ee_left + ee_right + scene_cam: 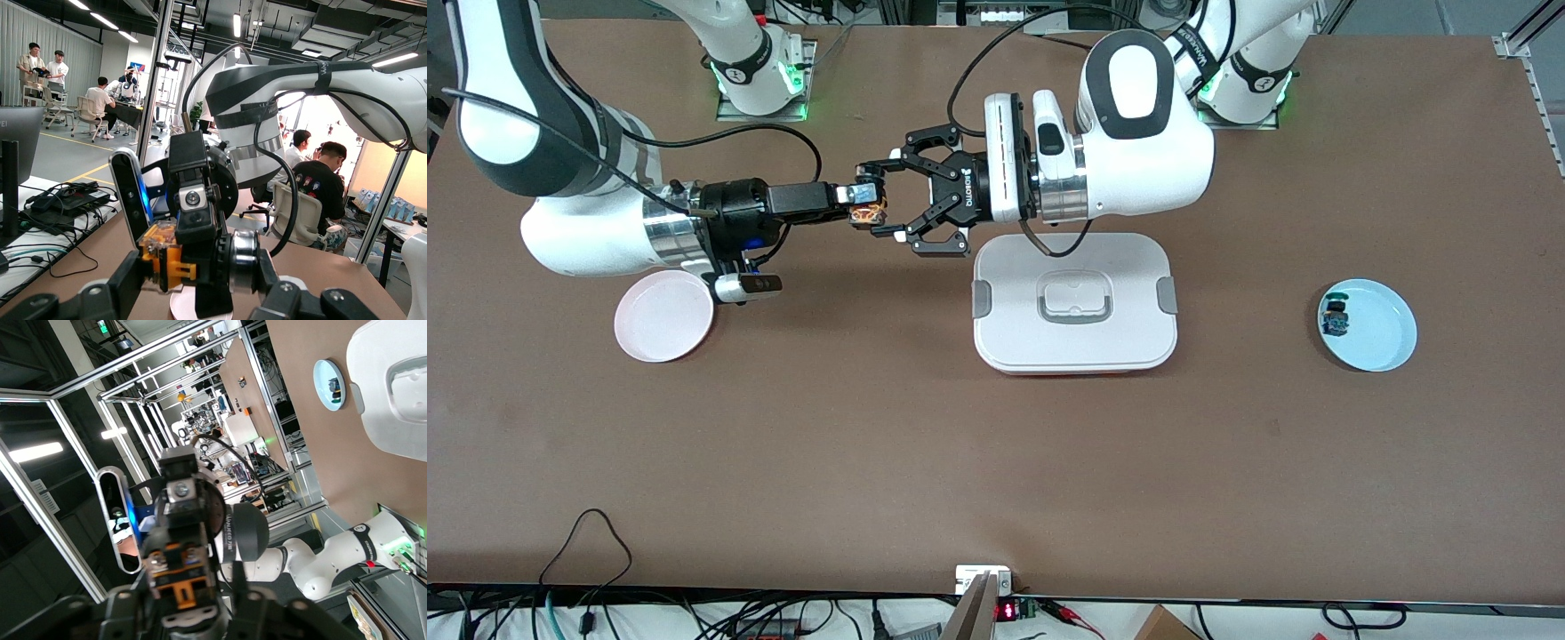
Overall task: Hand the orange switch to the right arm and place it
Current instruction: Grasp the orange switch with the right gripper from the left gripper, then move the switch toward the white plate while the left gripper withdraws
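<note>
The orange switch (869, 214) hangs in the air between the two grippers, above the bare table beside the white box. My left gripper (876, 201), on the arm that comes from the left arm's base, is shut on the orange switch (163, 257) end to end, one pad on the orange body and one on the silver ring. My right gripper (865, 201) comes in from the right arm's end, and its black fingers are still closing around the switch. In the right wrist view the orange switch (180, 583) sits between the right gripper (183, 603) fingers, which are still closing on it.
A white lidded box (1074, 338) lies mid-table, just nearer the front camera than the left wrist. A pink plate (663, 324) lies under the left wrist. At the right arm's end of the table, a blue plate (1385, 331) holds a small black switch (1336, 317) with green and blue parts.
</note>
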`<state>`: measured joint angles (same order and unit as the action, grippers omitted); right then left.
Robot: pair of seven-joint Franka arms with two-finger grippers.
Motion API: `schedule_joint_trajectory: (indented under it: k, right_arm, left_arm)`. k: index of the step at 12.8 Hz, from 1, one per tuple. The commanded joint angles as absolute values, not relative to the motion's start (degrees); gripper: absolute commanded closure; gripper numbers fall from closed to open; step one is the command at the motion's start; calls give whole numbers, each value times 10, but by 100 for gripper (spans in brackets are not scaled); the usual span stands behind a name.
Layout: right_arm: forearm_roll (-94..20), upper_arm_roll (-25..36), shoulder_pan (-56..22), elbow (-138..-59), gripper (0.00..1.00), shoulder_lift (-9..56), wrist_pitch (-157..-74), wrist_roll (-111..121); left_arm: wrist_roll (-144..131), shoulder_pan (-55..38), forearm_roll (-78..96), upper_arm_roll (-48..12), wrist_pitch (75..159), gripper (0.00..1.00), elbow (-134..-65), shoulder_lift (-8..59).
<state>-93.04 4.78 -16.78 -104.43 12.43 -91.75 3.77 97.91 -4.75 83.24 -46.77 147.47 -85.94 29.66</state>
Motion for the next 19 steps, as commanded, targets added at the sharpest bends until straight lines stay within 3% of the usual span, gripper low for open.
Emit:
schedule_joint_trajectory:
  k: [1, 5, 6, 7, 12, 14, 18, 19]
  right_arm:
    - [-933, 51, -169, -1049, 93, 120, -912, 49]
    - [-933, 51, -170, -1047, 99, 120, -911, 50]
    - [-933, 51, -170, -1046, 99, 120, -911, 49]
    - [-933, 51, -170, -1046, 99, 119, -911, 50]
    - [-934, 51, -173, -1046, 99, 119, -916, 52]
    - [-933, 51, -173, -1046, 99, 119, -916, 54]
    - [-925, 53, -166, -1050, 100, 124, -916, 55]
    - [-912, 53, -157, -1053, 100, 124, -911, 55]
  left_arm:
    - [979, -47, 848, -470, 1483, 100, -860, 287]
    - [979, -47, 848, -470, 1483, 94, -860, 287]
    - [976, -47, 850, -470, 1483, 78, -860, 287]
    - [971, -47, 859, -470, 1482, 1, -860, 287]
    - [1000, 9, 870, -465, 1467, 0, -868, 286]
    - [1105, 80, 870, -460, 1396, 0, -869, 306]
    - [1216, 217, 869, -458, 1215, 0, -855, 429]
    - [1213, 229, 868, -429, 1160, 0, -832, 449]
